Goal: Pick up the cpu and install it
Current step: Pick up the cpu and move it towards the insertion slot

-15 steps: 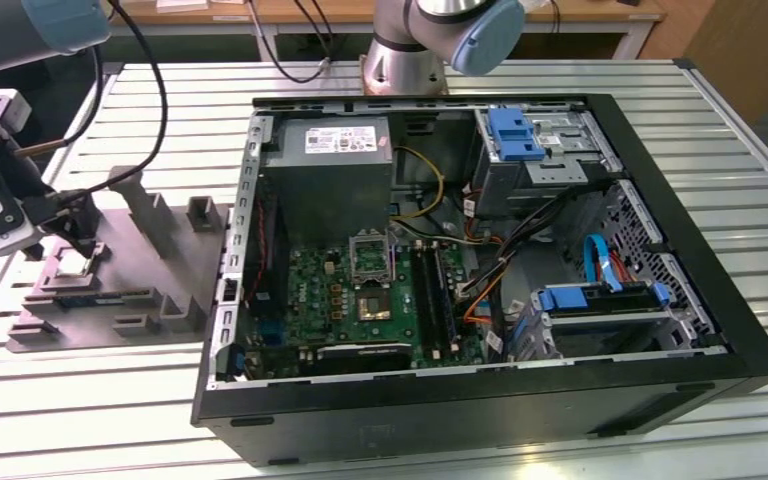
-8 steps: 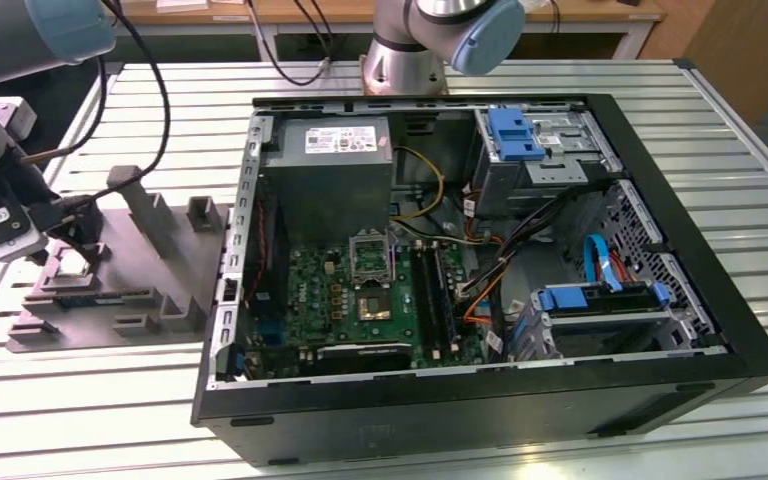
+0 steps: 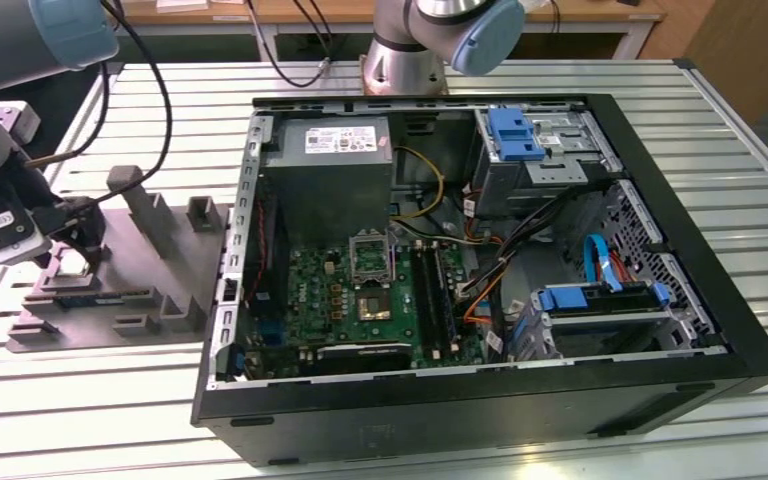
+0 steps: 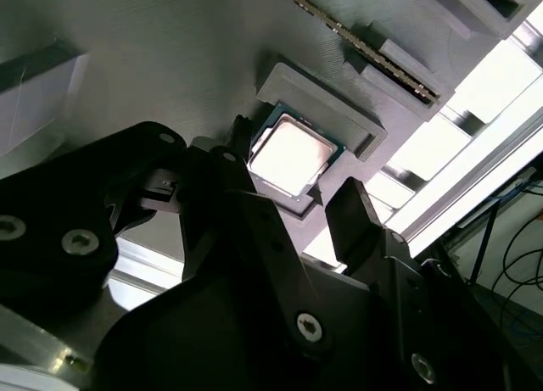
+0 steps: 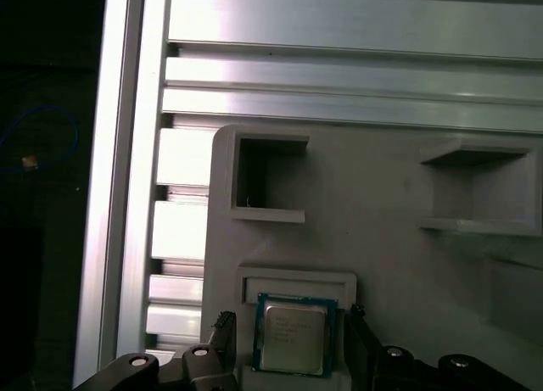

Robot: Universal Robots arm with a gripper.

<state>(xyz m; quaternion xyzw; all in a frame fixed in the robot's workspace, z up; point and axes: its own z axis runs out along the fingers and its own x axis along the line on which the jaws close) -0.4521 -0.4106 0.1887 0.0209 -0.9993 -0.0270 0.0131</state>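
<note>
Well, barely started: small flat square silver-topped cpu (image 5: pixel 293 340) sitting in grey moulded plastic fixture (image 5: pixel 382 213), black pincer (image 5: pixel 288 319) spread open astride it, install undone.

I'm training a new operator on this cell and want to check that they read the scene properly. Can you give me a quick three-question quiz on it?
1. Fill in: in the exterior view, the grey fixture lies on the table to the exterior view's ____ of the open computer case.
2. True or false: the cpu already sits in the socket of the motherboard.
3. Choose one: where is the gripper?
A. Open, astride the cpu, one finger on each side
B. Inside the computer case
C. Shut on a post of the grey fixture

Key
1. left
2. False: the cpu lies in a recess of the grey fixture.
3. A
</note>
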